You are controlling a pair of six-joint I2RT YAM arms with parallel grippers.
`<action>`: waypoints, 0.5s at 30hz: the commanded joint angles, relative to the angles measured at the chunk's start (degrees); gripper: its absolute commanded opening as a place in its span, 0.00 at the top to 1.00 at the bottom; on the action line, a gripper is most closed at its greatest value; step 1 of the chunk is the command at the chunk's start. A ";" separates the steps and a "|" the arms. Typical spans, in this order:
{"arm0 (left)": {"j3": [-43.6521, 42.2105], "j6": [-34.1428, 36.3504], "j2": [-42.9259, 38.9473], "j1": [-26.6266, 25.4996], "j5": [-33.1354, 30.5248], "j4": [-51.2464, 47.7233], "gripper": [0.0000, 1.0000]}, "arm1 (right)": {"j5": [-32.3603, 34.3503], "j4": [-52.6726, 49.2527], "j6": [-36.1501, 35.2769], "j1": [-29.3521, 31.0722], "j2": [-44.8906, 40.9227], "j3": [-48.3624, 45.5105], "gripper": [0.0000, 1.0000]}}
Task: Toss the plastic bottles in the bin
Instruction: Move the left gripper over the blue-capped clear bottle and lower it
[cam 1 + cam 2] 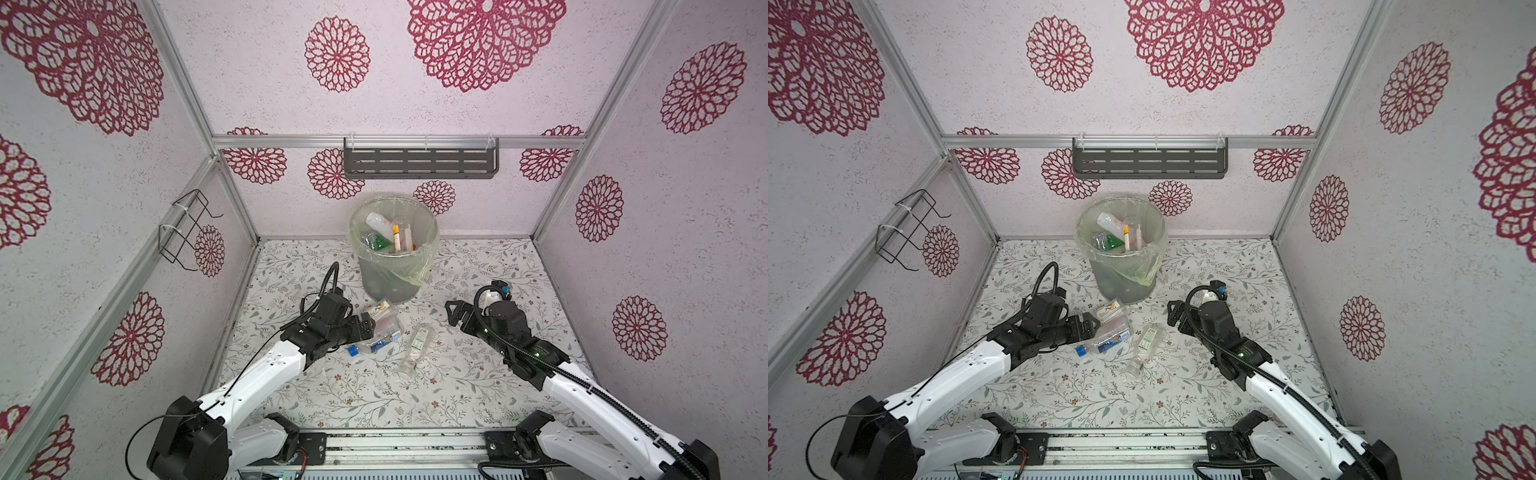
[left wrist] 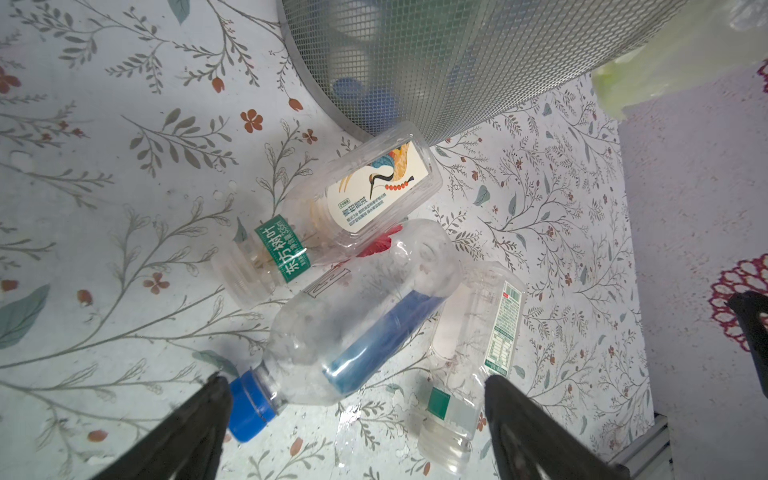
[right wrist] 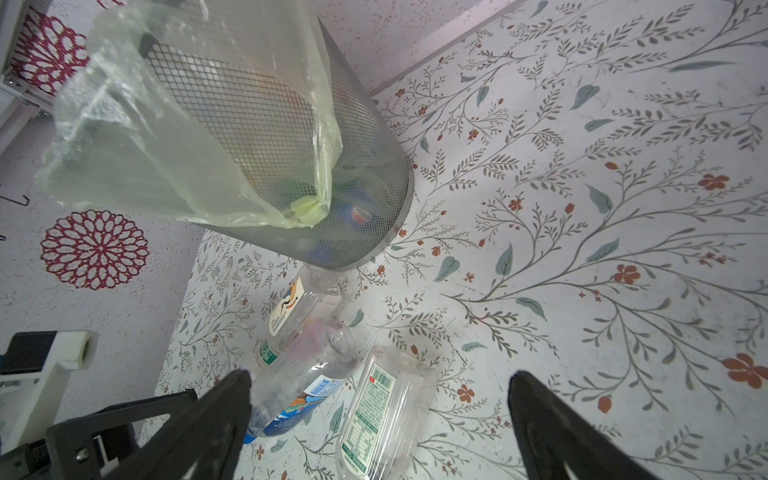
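Plastic bottles: several already sit in the bin, but three lie on the bench, just ahead of the left end effector and near the right end effector. Both gape wide and empty, so the task looks unfinished.

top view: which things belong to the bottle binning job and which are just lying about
Job: blue-capped clear plastic bottle; clear plastic bottle with crane label; clear plastic bottle with green-printed label; round grey mesh bin with yellowish bag liner.
Just there: dark slotted metal wall shelf; black wire wall rack.
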 commanded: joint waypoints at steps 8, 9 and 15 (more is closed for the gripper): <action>5.74 7.35 10.04 -0.65 1.02 0.99 0.03 | 0.66 -0.14 1.10 -0.47 -0.92 -0.03 0.01; 5.97 7.46 10.85 -0.65 1.09 1.18 0.03 | 0.67 -0.14 1.11 -0.42 -0.90 -0.10 0.01; 6.22 8.02 14.47 -0.78 2.82 3.71 0.03 | 0.27 0.03 1.31 -0.56 -0.86 -0.46 0.01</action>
